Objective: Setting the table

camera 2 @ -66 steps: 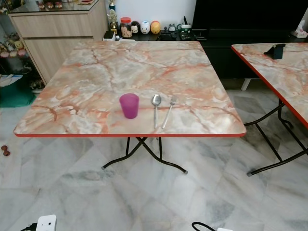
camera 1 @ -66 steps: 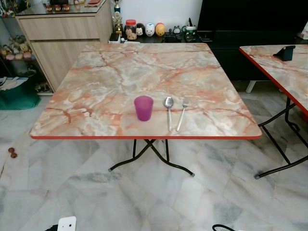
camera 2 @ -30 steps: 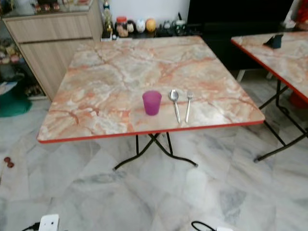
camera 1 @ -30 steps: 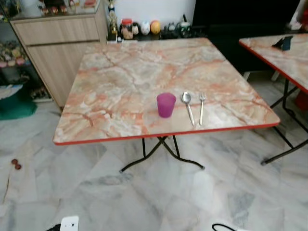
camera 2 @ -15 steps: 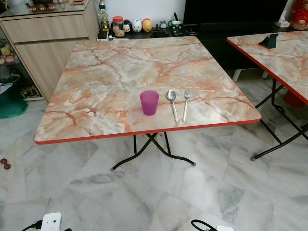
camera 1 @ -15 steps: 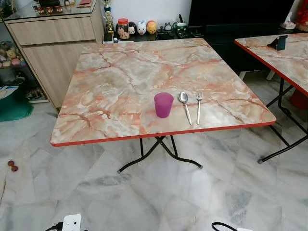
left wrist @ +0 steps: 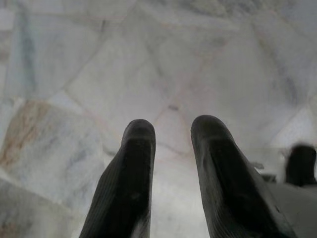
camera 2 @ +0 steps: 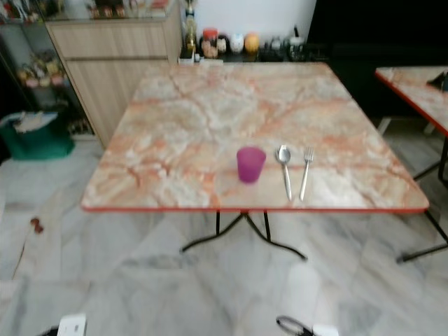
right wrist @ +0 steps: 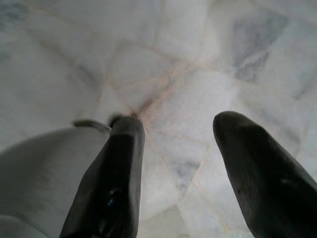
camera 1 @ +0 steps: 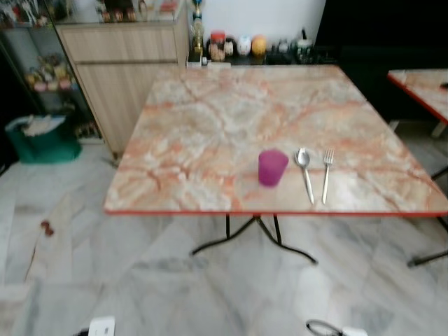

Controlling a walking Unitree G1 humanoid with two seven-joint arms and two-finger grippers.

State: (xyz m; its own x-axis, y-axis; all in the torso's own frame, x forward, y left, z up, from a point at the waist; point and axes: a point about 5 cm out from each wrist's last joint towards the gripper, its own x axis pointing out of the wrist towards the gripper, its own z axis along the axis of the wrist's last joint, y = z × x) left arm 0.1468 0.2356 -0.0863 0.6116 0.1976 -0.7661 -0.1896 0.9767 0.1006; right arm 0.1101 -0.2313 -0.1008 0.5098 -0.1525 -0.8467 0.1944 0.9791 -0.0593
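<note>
A purple cup [camera 1: 272, 167], a spoon [camera 1: 305, 173] and a fork [camera 1: 326, 175] are seen side by side near the front edge of the marble-patterned tabletop [camera 1: 210, 119], the cup leftmost and the fork rightmost. The left end effector [left wrist: 171, 148] and the right end effector [right wrist: 173, 144] are hung over the marble floor [camera 1: 140, 280], each with fingers apart and nothing held. The views are blurred, so a walking step is judged to be in hand. For the next move, the tabletop must be approached or another setting item fetched; which one cannot be told.
</note>
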